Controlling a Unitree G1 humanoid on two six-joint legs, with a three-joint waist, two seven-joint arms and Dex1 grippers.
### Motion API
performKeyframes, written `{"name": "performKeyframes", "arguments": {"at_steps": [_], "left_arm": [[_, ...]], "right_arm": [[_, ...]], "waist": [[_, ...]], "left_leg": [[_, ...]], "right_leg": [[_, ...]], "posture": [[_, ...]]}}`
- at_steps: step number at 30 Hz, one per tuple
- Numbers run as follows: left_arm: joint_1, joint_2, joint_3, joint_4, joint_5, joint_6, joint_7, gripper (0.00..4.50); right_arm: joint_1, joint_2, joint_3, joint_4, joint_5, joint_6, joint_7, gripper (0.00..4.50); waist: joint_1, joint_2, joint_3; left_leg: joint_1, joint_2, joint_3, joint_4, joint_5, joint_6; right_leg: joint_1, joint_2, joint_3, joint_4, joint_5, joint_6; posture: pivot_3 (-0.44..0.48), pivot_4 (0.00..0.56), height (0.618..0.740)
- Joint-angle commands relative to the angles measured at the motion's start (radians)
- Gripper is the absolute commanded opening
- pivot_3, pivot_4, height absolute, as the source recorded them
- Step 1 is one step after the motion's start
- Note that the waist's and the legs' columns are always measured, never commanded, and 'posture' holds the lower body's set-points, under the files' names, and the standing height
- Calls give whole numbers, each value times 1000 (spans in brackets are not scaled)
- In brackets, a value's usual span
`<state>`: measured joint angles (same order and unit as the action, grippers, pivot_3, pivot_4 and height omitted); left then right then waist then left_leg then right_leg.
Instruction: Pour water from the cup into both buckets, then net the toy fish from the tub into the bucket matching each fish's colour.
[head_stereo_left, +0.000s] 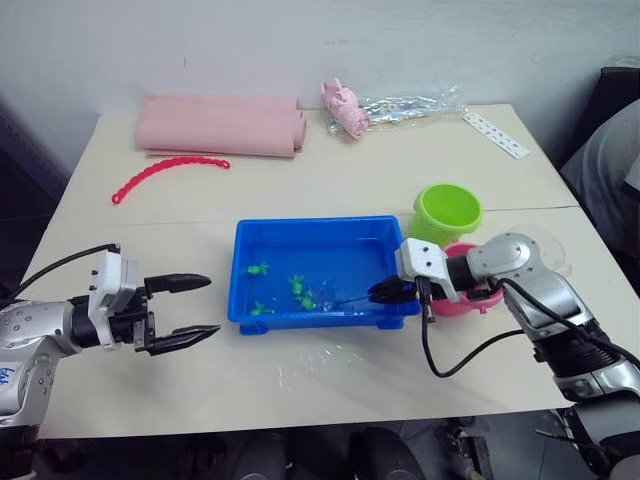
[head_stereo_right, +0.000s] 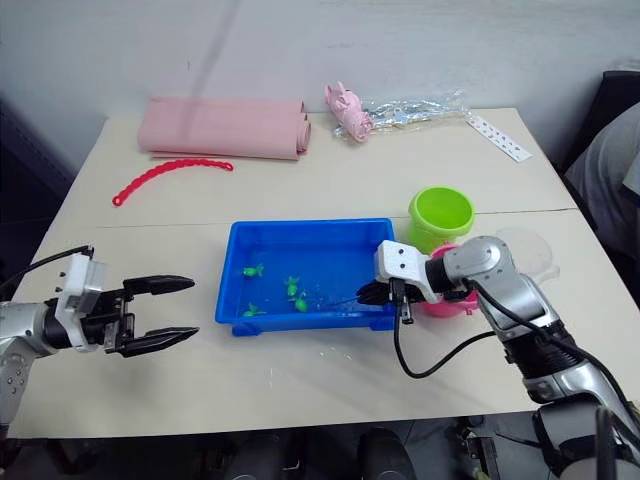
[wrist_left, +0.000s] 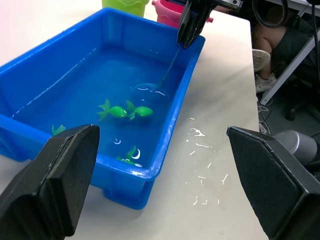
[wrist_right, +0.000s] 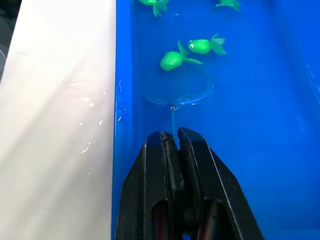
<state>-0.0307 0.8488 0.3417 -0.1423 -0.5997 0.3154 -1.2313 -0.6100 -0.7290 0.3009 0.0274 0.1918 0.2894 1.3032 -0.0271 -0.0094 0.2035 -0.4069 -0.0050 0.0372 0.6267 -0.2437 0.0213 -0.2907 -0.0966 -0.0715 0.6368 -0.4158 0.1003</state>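
Blue tub (head_stereo_left: 262, 236); right claw (wrist_right: 172, 139) grips net (wrist_right: 179, 95).

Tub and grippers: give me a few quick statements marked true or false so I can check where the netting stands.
1. The right gripper is shut on the net's handle. True.
2. The left gripper holds a green fish. False: it is open and empty, beside the tub.
3. Green fish are in the tub. True.
4. The net's ring is over the lime green bucket. False: it is in the tub's water, near two fish.
5. The pink bucket lies left of the tub. False: it is on the tub's right.
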Motion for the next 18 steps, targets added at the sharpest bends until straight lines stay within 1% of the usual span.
{"name": "performKeyframes", "arguments": {"at_steps": [1, 11, 18], "left_arm": [[-3, 9, 10, 0, 1, -12, -2, 4469], [-35, -3, -7, 42, 21, -33, 5, 4469], [-78, -5, -30, 79, 34, -48, 1, 4469]], "right_arm": [[13, 0, -31, -34, 35, -13, 28, 0], [33, 51, -94, 57, 67, -133, 17, 0], [41, 39, -129, 96, 81, -162, 44, 0]], "waist": [[0, 0, 0], [0, 0, 0], [0, 0, 0]], "left_leg": [[0, 0, 0, 0, 0, 0], [0, 0, 0, 0, 0, 0], [0, 0, 0, 0, 0, 0]], "right_leg": [[0, 0, 0, 0, 0, 0], [0, 0, 0, 0, 0, 0], [0, 0, 0, 0, 0, 0]], "posture": [[0, 150, 740], [0, 150, 740], [0, 150, 740]]}}
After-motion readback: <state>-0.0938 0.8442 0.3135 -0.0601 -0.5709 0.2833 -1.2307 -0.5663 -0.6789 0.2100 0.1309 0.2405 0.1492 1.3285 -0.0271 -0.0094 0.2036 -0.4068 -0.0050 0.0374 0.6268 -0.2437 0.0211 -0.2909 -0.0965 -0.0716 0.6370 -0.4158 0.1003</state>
